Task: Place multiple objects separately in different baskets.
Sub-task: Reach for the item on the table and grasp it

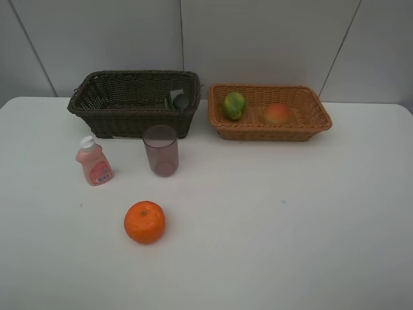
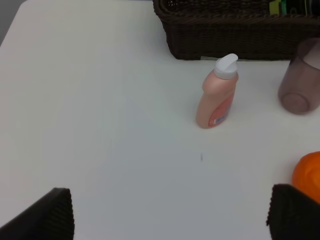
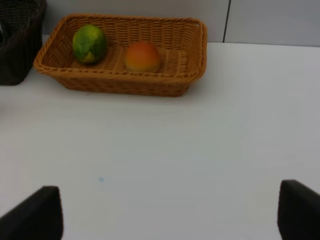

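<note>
Exterior high view: a pink plastic bottle with a white cap (image 1: 94,161) stands upright on the white tabletop (image 1: 290,226), its red label too small to read. Just beside it stands a translucent purplish cup (image 1: 161,150), close in front of the deep dark brown wicker basket (image 1: 129,123). Inside that basket, at its right end, lies a black angular bottle (image 1: 179,100); the left wrist view shows a yellow-green patch on it, illegible. A round orange (image 1: 144,221) sits alone, nearer the camera. The shallow light orange-tan wicker basket (image 1: 271,132), just right of the dark one, holds a green citrus (image 1: 233,104) and a red-orange peach-like fruit (image 1: 277,113), set apart. In each wrist view only two black tips show, high over bare tabletop: the left jaws stand wide apart holding nothing, with the pink bottle ahead; the right jaws are likewise spread and empty, facing the tan basket.
</note>
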